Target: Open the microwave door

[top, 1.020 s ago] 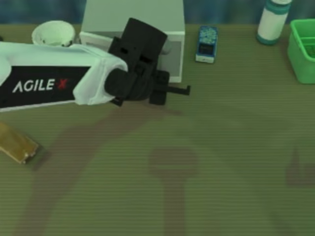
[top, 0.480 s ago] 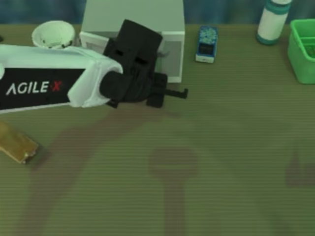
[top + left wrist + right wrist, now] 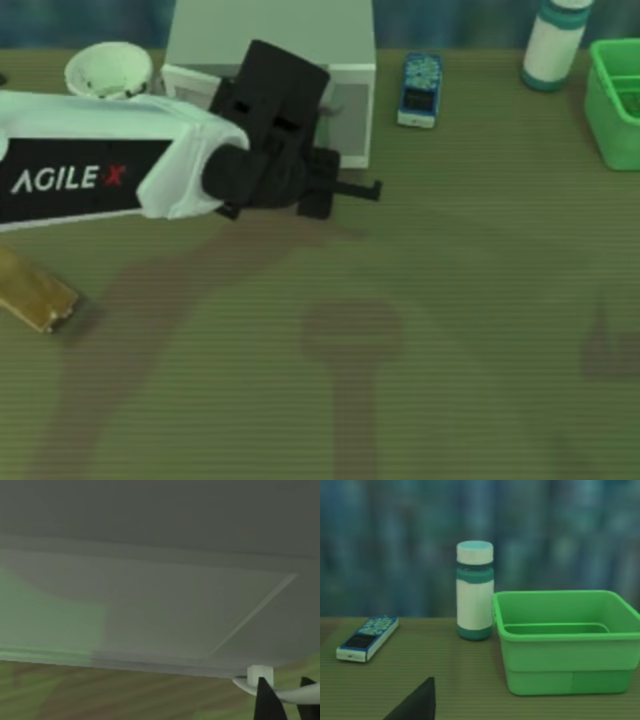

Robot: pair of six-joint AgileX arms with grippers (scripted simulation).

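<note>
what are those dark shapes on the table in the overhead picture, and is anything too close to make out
Top view: the dark shapes are arm shadows on the table. Left wrist view: the microwave fills the frame at close range, a green tint on its panel. Right wrist view: bottle and green bin read clearly against a hazy backdrop.

Over the last second the white AgileX-lettered left arm (image 3: 90,175) has drawn back toward the table's left side, most of that shift coming in the first half-second and almost none since. Its black two-finger left gripper (image 3: 365,188) went with it, sliding a little leftward along the front of the boxy light grey-white microwave (image 3: 270,40), so its projecting tip now lies slightly nearer the silver-framed front corner. The arm's shadow on the olive tabletop (image 3: 420,300) has shifted the same way.
</note>
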